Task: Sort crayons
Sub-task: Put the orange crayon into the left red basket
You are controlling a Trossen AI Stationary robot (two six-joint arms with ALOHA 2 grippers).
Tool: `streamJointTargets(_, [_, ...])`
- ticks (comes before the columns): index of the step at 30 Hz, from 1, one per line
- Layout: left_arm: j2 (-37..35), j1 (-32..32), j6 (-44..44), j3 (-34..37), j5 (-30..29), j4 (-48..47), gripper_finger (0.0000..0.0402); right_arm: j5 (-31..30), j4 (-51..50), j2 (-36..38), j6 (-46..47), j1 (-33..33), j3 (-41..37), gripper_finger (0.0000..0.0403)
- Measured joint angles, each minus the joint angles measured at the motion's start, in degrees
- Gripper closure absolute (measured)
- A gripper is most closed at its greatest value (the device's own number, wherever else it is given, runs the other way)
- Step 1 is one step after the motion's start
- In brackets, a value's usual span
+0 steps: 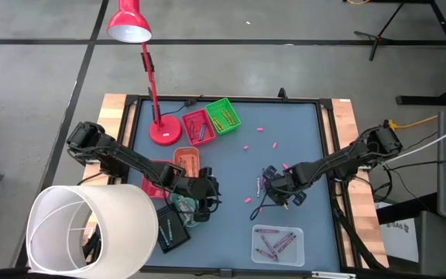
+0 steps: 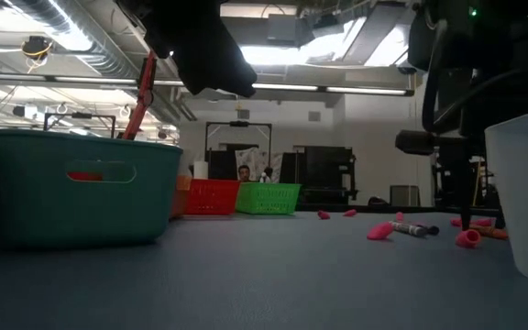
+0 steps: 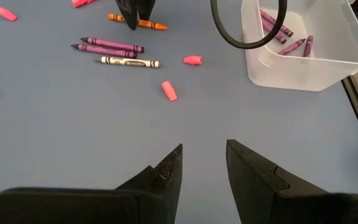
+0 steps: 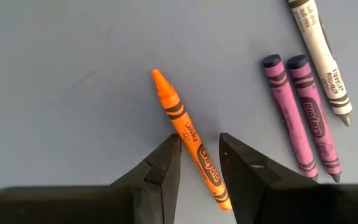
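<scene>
A: State what the right wrist view adds to the high view.

B: The high view shows only small specks near the right gripper (image 1: 273, 188). The right wrist view resolves them: an orange crayon (image 4: 190, 146) lies flat on the blue mat (image 4: 73, 74), passing between the parted fingers (image 4: 166, 168), which straddle it without clamping it. Two purple crayons (image 4: 300, 115) lie side by side nearby, next to a white crayon (image 4: 322, 59).

A: Legible text?

B: "Crayola" on the orange and purple wrappers. The white wrapper's print is too small to read.

A: Left gripper?

B: The left gripper (image 3: 204, 168) is open and empty, above bare mat. Its view shows a clear bin (image 3: 303, 68) with purple crayons inside and pink pencil-cap erasers (image 3: 169, 91) scattered on the mat. The low view shows a teal basket (image 2: 81, 188) in the foreground.
</scene>
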State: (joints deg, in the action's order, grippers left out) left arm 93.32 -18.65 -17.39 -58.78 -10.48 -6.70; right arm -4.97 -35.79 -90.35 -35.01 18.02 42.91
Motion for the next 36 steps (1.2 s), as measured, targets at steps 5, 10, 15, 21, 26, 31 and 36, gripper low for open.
streamJointTargets(5, [0.0, -0.01, 0.06, 0.0, -0.91, -0.01, 0.0294, 0.09, -0.13, -0.05, 0.08, -0.01, -0.03, 0.0288])
streamJointTargets(10, [0.0, -0.02, 0.06, 0.0, -3.47, 0.0, 0.0294, 1.08, -0.17, -0.09, 0.18, -0.04, -0.06, 0.0291])
streamJointTargets(15, [0.0, 0.0, 0.08, 0.0, -6.75, 0.38, 0.0294, 2.43, -0.47, -0.14, 0.2, -0.07, -0.13, 0.0332])
streamJointTargets(21, [0.0, 0.16, 0.09, 0.0, -8.53, 2.44, 0.0294, 2.49, -0.52, -0.15, 0.2, -0.07, -0.13, 0.0387])
streamJointTargets(26, [0.0, 0.9, 0.07, 0.0, -8.55, 5.0, 0.0294, 2.54, -0.48, -0.15, 0.22, -0.04, -0.15, 0.0388])
streamJointTargets(31, [0.0, 1.74, 0.06, 0.0, -8.55, 6.63, 0.0294, 2.62, -0.78, -0.32, 4.09, -0.04, 0.78, 0.0367])
streamJointTargets(36, [0.0, 2.39, 0.06, 0.0, -8.55, 6.88, 0.0294, 2.91, -1.84, -0.6, 8.15, -0.04, 3.22, 0.0365])
